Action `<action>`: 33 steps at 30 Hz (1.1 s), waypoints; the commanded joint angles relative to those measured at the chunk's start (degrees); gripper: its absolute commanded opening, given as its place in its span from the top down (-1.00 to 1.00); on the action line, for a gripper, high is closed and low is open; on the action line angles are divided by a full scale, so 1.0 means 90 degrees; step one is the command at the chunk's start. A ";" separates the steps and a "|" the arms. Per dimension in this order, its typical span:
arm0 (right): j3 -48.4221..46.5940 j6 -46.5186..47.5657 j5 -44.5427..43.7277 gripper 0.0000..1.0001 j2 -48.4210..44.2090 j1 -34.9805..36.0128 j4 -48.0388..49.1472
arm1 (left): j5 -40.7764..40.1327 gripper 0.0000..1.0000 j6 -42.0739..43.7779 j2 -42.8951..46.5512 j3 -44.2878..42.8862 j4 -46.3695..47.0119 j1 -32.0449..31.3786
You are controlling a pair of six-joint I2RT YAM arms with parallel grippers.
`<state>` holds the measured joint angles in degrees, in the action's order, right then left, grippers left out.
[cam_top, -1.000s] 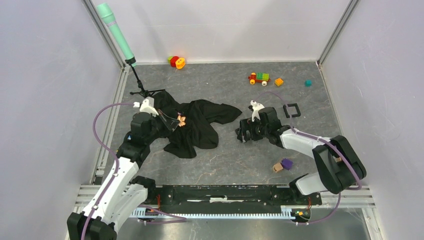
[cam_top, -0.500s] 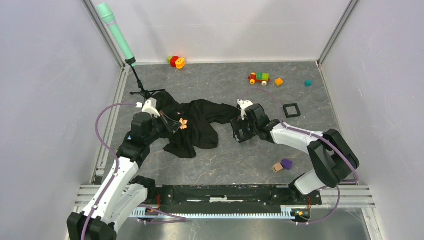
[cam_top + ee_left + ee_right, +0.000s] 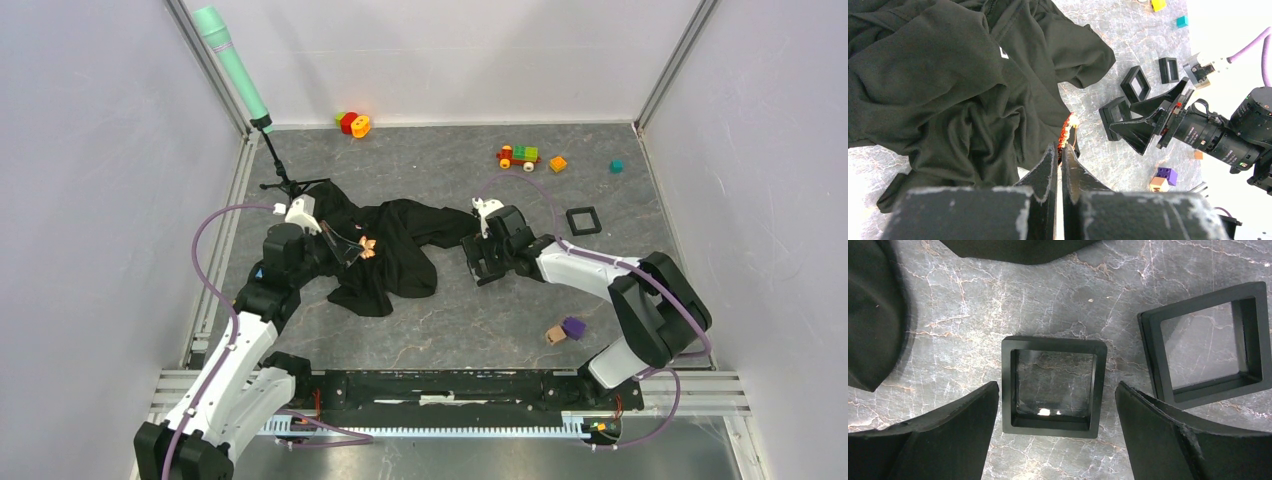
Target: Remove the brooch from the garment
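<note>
The left gripper point(image 3: 1062, 150) has its two fingers pressed together on the brooch point(image 3: 1068, 129), a small orange-and-cream piece that sticks out just past the fingertips. In the left wrist view the brooch sits right at the edge of a dark fold of the garment point(image 3: 948, 90), with the marbled table point(image 3: 1098, 150) behind it. Whether its pin is in the cloth or free of it cannot be told. From above, the left gripper point(image 3: 352, 248) reaches in from the left side of the garment point(image 3: 405, 255), and the brooch point(image 3: 366, 246) shows as a pale orange speck over the black fabric, near the middle of the crumpled heap. The right gripper point(image 3: 1055, 387) is off to the right of the garment with its fingers spread wide. They hang on either side of a black square frame point(image 3: 1054, 344) that lies flat on the table, and a second frame point(image 3: 1198, 390) lies just beside it. A corner of the garment point(image 3: 873, 315) reaches the upper left of that view.
</note>
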<state>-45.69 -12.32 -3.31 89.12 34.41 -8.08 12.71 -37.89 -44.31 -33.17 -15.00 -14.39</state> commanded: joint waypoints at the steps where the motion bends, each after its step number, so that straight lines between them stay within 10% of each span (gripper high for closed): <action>1: -0.0253 0.0089 -0.0050 -0.83 0.0075 0.0067 0.0083 | 0.0189 0.95 0.0243 0.0006 -0.0242 0.0085 -0.0022; 17: -0.0362 -0.0009 0.0105 -0.43 0.0050 0.0213 0.0026 | 0.0328 0.95 0.0267 -0.0048 -0.0228 0.0095 -0.0022; 33: 0.0387 -0.1640 0.3752 -0.33 -0.0884 -0.0035 0.1557 | 0.0619 0.95 -0.0207 -0.1067 -0.0096 0.1512 -0.1574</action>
<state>-44.21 -21.87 22.06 83.37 34.22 -0.34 15.68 -38.04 -51.57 -33.17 -9.78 -25.26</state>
